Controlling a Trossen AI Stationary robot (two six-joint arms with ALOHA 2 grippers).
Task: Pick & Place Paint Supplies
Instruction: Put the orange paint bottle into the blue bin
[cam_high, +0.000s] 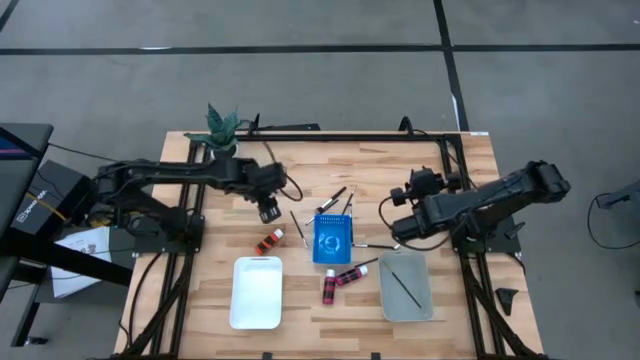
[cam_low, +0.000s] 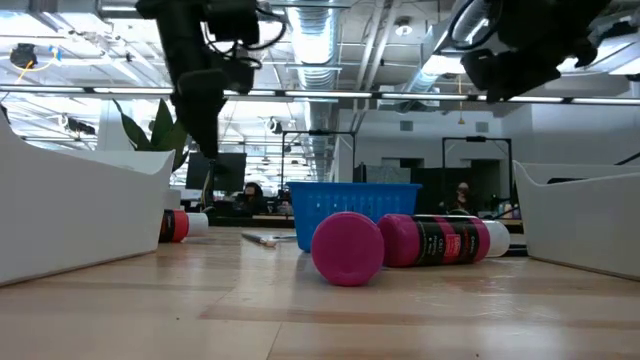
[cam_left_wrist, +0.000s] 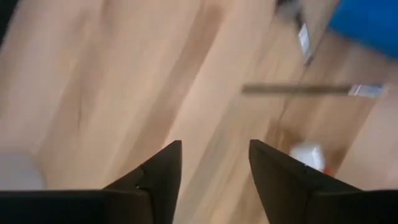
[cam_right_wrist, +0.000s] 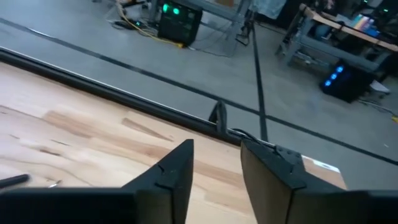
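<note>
High view: the left end effector (cam_high: 268, 211) hangs over the table (cam_high: 300, 310) left of centre, just above a red bottle (cam_high: 270, 241) that lies slanting, long axis from lower left to upper right, white cap at the upper right. The right end effector (cam_high: 418, 172) sits right of the blue rack (cam_high: 332, 239). Two pink bottles lie below the rack: one (cam_high: 328, 286) lies upright in the frame, the other (cam_high: 351, 275) slants up to the right with its white cap end up-right. A brush (cam_high: 405, 285) lies diagonally in the grey tray (cam_high: 407, 287), upper left to lower right. More brushes (cam_high: 333, 197) lie above the rack, slanting. The white tray (cam_high: 257, 292) sits at lower left.

Low view: a pink bottle end (cam_low: 347, 248) faces the camera; the second lies sideways (cam_low: 440, 240), long axis left to right, cap at right. The red bottle (cam_low: 182, 225) lies at left behind the white tray wall.

Left wrist view: the fingers (cam_left_wrist: 155, 180) stand apart with nothing between them; a white cap (cam_left_wrist: 306, 155) shows beyond, blurred.

Right wrist view: the fingers (cam_right_wrist: 171, 177) stand narrowly apart, empty, over bare table.
</note>
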